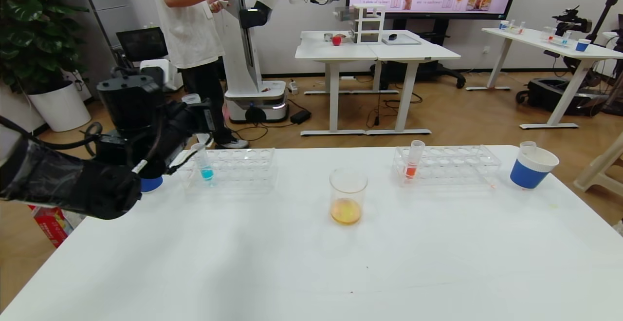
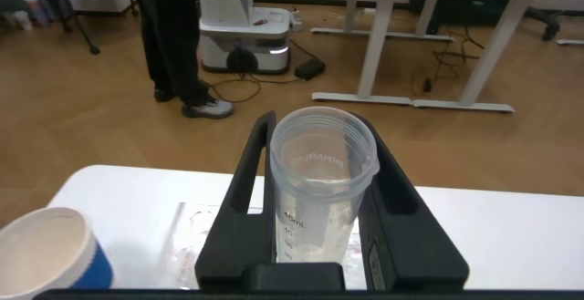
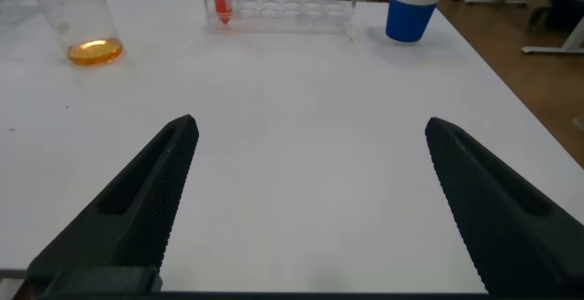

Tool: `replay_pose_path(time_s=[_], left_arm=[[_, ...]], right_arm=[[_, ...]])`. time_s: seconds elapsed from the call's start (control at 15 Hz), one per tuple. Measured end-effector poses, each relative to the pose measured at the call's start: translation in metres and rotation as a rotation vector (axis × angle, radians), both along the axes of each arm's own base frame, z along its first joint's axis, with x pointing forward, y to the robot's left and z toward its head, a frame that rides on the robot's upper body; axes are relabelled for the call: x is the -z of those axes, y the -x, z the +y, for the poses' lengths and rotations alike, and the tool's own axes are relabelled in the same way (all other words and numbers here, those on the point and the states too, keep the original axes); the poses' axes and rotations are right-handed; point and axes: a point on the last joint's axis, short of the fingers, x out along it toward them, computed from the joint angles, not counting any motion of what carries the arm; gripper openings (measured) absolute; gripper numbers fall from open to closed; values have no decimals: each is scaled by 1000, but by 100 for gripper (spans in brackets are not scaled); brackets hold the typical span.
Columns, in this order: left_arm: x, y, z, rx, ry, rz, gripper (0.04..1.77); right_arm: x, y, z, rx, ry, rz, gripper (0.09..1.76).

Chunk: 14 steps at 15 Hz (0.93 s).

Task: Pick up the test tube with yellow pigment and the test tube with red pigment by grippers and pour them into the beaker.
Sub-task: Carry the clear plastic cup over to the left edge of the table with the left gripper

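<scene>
At the left end of the white table (image 1: pixel 292 262), raised above the surface: left black two-finger gripper (image 1: pixel 192 109), clamped on a slim clear plastic tube (image 2: pixel 321 181) with printed graduations, rim up, kept upright between the fingers. No colour visible inside, so probably one of the task's tubes, already emptied; which pigment it carried, impossible to tell. Just below and beside the grip, a blue-and-white paper cup (image 2: pixel 46 254), likely the drop-off for spent tubes, and a clear plastic rack (image 1: pixel 243 162) with a blue-liquid tube (image 1: pixel 205 165) standing in it, no part of the job. Midway along the table, well apart from both arms: the clear glass straight-walled beaker (image 1: pixel 347 197), standing upright with a shallow pool of orange-yellow liquid at the bottom, suggesting both colours poured in. Further right, a second clear rack (image 1: pixel 452 162) holding one test tube with orange-red liquid (image 1: pixel 413 160) upright at its left end, near the beaker for a short reach. Beyond that, a second blue-and-white paper cup (image 1: pixel 531 167) with a clear tube (image 1: pixel 527 146) poking out of it. Out of the head view, right black gripper (image 3: pixel 310 125) hanging low over bare table, fingers spread wide and empty, beaker and red tube far ahead of it.
</scene>
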Motion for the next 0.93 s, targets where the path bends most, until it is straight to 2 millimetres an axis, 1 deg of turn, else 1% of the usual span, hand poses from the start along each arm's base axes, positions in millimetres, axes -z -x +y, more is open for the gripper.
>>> replay_pose_path(time_s=[0.27,0.4,0.47,0.6,0.73,0.93], left_arm=[[-7,-13,79,-85,-10,-8,51],[-9,-21,111,-145,-10,-19,51],[-7,-26,122,-169,-10,-19,51],[3,-37,139,-206,-9,-8,51],[19,-48,150,-229,-5,17,51],[45,-61,161,-252,-3,52,51]], right_arm=[[0,0,0,0,0,0,174],[0,0,0,0,0,0,174],[0,0,0,0,0,-1,174],[0,0,0,0,0,-1,174],[0,0,0,0,0,0,174],[0,0,0,0,0,0,174]])
